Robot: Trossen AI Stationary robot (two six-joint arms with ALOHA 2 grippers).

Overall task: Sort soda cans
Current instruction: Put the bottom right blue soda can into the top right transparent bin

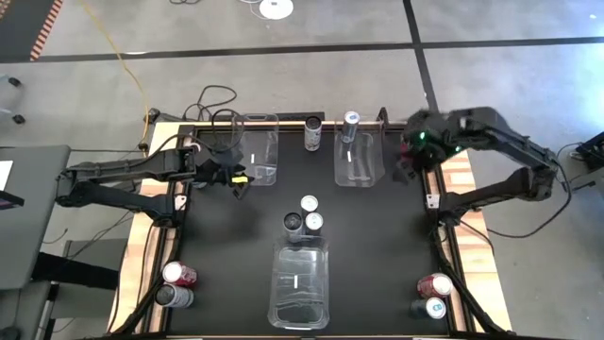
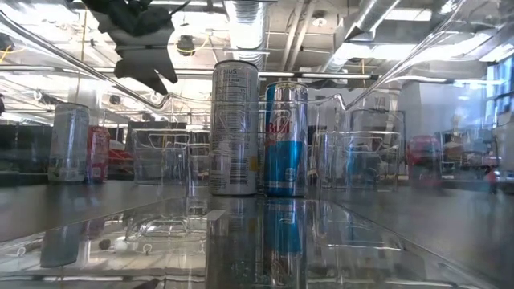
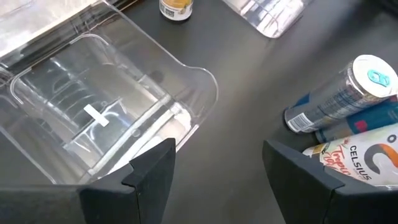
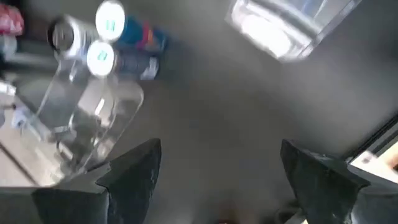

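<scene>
Broadly, the black table has bare room across its right half and between the bins; cans sit mostly at its margins. Three clear bins lie on it: a left rear bin, a right rear bin and a front bin by the near edge. A cluster of three cans stands mid-table just behind the front bin; a dark can stands at the far edge between the rear bins and a silver-topped can inside the right rear bin, at its far end; a red can and a dark can beside it occupy the near left corner; another red can with a dark one occupies the near right corner. The left arm reaches in from the left side, stretched out well above the table, its left gripper just beside the left rear bin's near edge, fingers parted and grasping nothing; the right arm folds back from the right side, its right gripper near the table's right edge beside the right rear bin, fingers spread wide, likewise empty.
</scene>
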